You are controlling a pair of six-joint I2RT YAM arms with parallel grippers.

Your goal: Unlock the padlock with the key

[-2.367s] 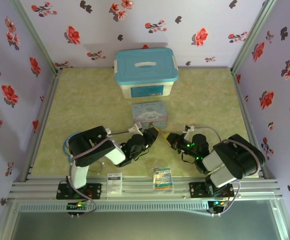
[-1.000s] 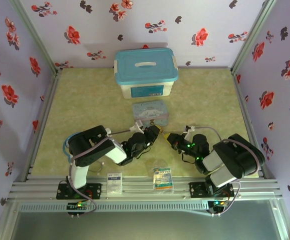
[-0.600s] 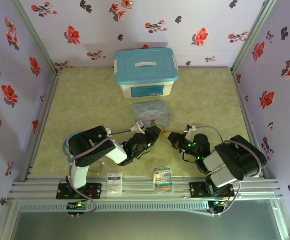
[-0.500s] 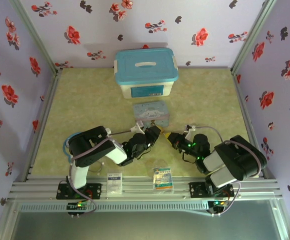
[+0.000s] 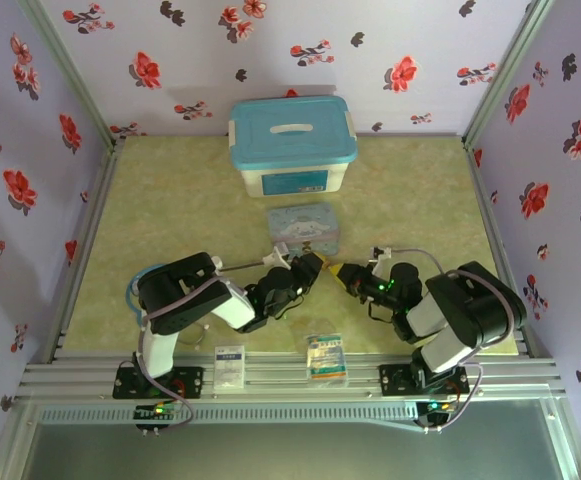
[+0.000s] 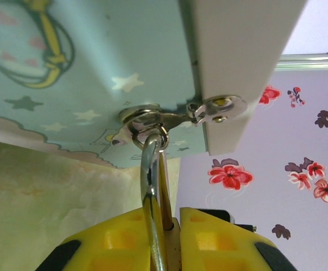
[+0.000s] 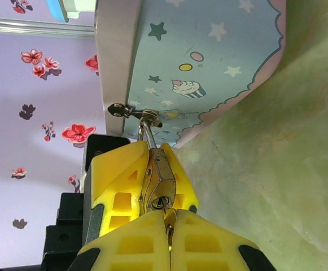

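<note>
The small brass padlock [image 7: 164, 172] hangs by its thin shackle [image 6: 150, 180] from the hasp [image 6: 152, 119] of the cartoon tin [image 5: 301, 224]. My left gripper [image 6: 173, 219] is shut on the padlock's body, its yellow fingers [image 7: 118, 178] on either side. My right gripper [image 7: 167, 214] is shut on the key [image 7: 168, 219], a slim dark piece of metal. The key's tip sits in the keyhole on the padlock's underside. From above, the left gripper [image 5: 310, 267] and the right gripper [image 5: 344, 273] meet nose to nose just in front of the tin.
A storage box with a blue lid [image 5: 292, 143] stands behind the tin. Two small packets [image 5: 229, 364] [image 5: 325, 356] lie at the near rail between the arm bases. Flowered walls close in the mat on three sides.
The right arm has edged slightly left toward the padlock. The left arm and the padlock have stayed put.
</note>
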